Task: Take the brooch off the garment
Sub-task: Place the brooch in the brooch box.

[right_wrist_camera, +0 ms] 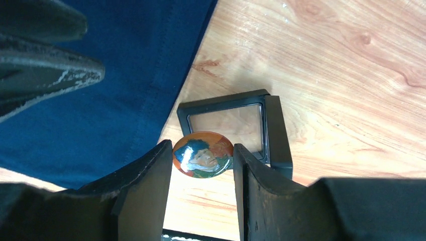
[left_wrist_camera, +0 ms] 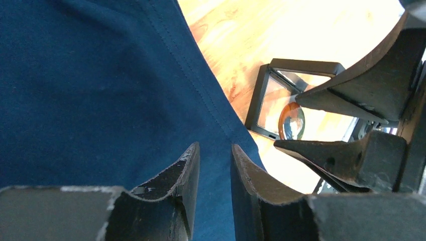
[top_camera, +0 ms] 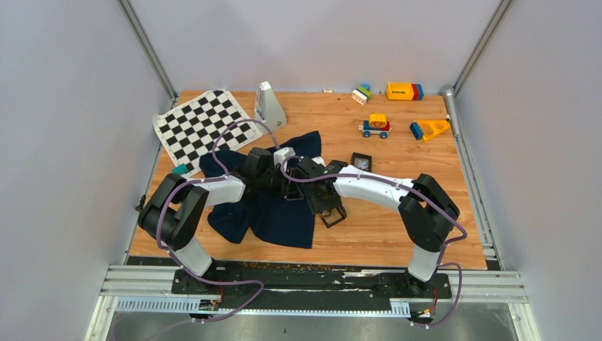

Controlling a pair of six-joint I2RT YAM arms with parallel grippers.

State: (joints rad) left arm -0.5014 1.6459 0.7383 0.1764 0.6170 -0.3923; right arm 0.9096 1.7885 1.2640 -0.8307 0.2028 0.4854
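The dark navy garment point(top_camera: 273, 217) lies crumpled on the table's left-centre; it also fills the left wrist view point(left_wrist_camera: 100, 90) and the left of the right wrist view point(right_wrist_camera: 100, 75). The brooch point(right_wrist_camera: 203, 154), a round orange badge with a painted face, is off the cloth. My right gripper point(right_wrist_camera: 203, 150) is shut on its edges and holds it above a black frame case point(right_wrist_camera: 274, 130) on the wood. From the left wrist view the brooch point(left_wrist_camera: 292, 121) shows between the right fingers point(left_wrist_camera: 351, 150). My left gripper point(left_wrist_camera: 215, 148) hovers over the garment's hem, jaws a narrow gap apart, holding nothing.
A chequered mat point(top_camera: 202, 126) and a white wedge-shaped stand point(top_camera: 269, 106) stand at the back left. Toy blocks and a toy car point(top_camera: 375, 126) lie at the back right. A second black case point(top_camera: 361, 162) sits right of the garment. Both grippers point(top_camera: 305, 190) are close together.
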